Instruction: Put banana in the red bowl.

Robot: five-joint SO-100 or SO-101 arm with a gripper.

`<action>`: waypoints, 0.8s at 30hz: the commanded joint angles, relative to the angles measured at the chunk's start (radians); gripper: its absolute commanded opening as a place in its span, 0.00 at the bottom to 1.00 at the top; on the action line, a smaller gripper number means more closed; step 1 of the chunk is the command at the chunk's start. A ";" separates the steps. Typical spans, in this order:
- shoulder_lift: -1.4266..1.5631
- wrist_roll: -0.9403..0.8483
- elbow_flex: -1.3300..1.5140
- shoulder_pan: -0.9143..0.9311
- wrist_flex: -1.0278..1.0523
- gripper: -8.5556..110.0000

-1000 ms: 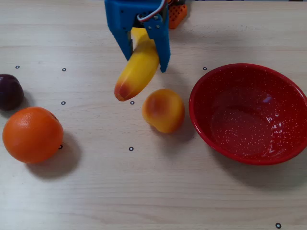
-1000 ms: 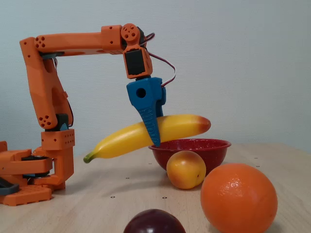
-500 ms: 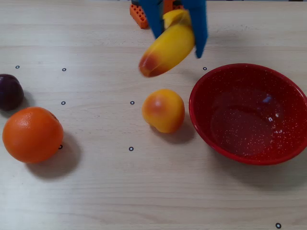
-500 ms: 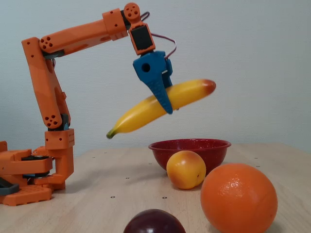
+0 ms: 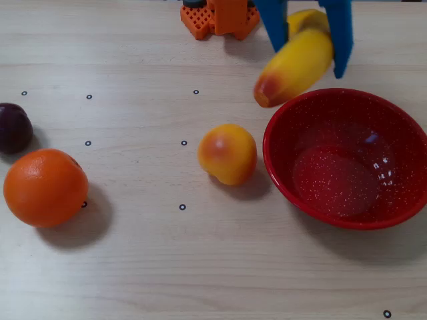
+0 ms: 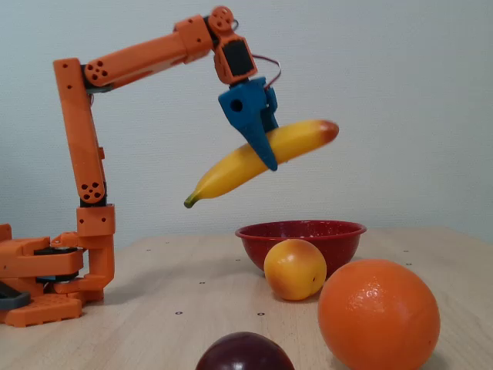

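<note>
A round yellow-orange peach (image 5: 227, 154) sits on the wooden table (image 5: 200, 267) near the middle of the overhead view. Well to its left lies a large orange (image 5: 45, 187), casting a shadow on the boards. Just beyond the orange, at the far left edge, rests a dark purple plum (image 5: 14, 127), apart from it. In the fixed view the orange (image 6: 378, 315) stands near, the plum (image 6: 244, 351) nearest, low at the front, the peach (image 6: 294, 268) behind them. Small black ring marks (image 5: 182, 207) dot the tabletop.

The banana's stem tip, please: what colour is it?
Green, on the banana; clearest in the fixed view.
</note>
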 commanded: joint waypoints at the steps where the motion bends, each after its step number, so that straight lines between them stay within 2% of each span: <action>1: 0.031 0.055 -0.126 -0.031 -0.052 0.07; 8: -0.064 0.167 -0.167 -0.091 -0.127 0.07; 24: -0.308 0.276 -0.333 -0.132 -0.216 0.07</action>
